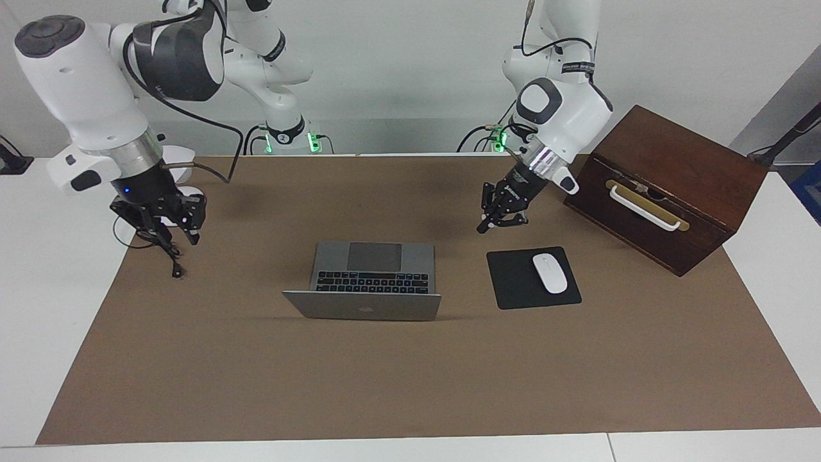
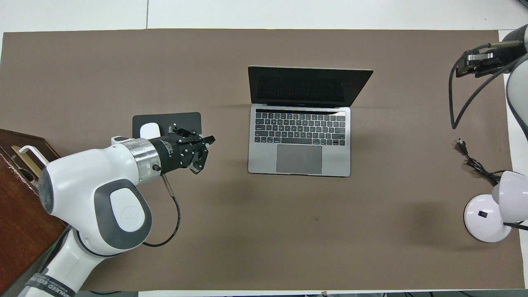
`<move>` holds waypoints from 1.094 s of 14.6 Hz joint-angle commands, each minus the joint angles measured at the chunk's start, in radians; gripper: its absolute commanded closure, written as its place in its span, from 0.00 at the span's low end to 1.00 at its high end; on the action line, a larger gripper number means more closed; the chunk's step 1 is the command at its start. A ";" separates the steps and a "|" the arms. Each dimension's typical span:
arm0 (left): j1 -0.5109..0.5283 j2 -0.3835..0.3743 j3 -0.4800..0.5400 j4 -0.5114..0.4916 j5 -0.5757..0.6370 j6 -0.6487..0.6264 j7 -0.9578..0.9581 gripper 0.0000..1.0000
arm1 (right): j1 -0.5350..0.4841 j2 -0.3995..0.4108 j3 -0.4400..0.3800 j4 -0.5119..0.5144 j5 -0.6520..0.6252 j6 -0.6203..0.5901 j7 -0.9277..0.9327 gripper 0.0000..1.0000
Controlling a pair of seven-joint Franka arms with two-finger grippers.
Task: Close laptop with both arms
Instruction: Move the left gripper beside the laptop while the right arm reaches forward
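The silver-grey laptop stands open in the middle of the brown mat, its lid upright with the apple logo facing away from the robots. In the overhead view the laptop shows its dark screen, black keys and grey trackpad. My left gripper hangs shut and empty over the mat beside the mouse pad, apart from the laptop; it also shows in the overhead view. My right gripper hangs open and empty over the mat's edge at the right arm's end, well clear of the laptop.
A black mouse pad with a white mouse lies beside the laptop toward the left arm's end. A dark wooden box with a white handle stands at that end. A white desk lamp and its black cable lie at the right arm's end.
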 commanded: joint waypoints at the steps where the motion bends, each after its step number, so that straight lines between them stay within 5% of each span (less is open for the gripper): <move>1: -0.110 0.052 0.012 -0.013 -0.161 0.166 -0.030 1.00 | 0.032 0.130 -0.035 0.152 0.005 -0.001 -0.027 1.00; 4: -0.210 0.121 0.012 -0.004 -0.355 0.332 -0.027 1.00 | 0.088 0.202 -0.092 0.206 0.014 0.040 -0.025 1.00; 11: -0.278 0.259 0.012 0.041 -0.435 0.421 -0.022 1.00 | 0.209 0.307 -0.135 0.290 0.014 0.120 0.091 1.00; 16: -0.325 0.322 0.012 0.082 -0.444 0.453 -0.022 1.00 | 0.366 0.330 -0.277 0.287 0.091 0.172 0.163 1.00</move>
